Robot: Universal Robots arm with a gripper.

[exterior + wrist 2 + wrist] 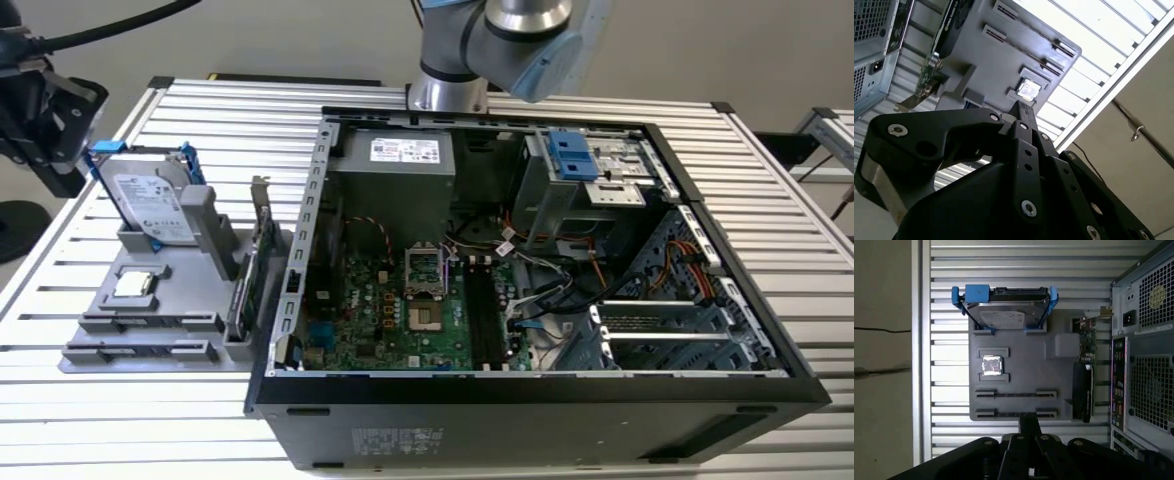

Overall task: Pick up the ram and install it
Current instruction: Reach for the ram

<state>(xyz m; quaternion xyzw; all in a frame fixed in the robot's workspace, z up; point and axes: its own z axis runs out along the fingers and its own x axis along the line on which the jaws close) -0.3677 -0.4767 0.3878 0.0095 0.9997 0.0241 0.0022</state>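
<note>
While the gripper point(1029, 417) hangs nearby, a holder point(1054, 376) sits on the slatted table point(1019, 270).

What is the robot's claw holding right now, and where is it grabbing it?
Nothing. The claw looks shut and empty, hanging near the gray tray beside the computer case.

Your table point(147, 420) is ribbed, satin bare metal. Tray point(1024, 370): matt grey plastic. Chip point(991, 365): mirror-bright metal. Case point(534, 425): matt black sheet metal. Gripper point(1029, 421): matt black, smooth.
</note>
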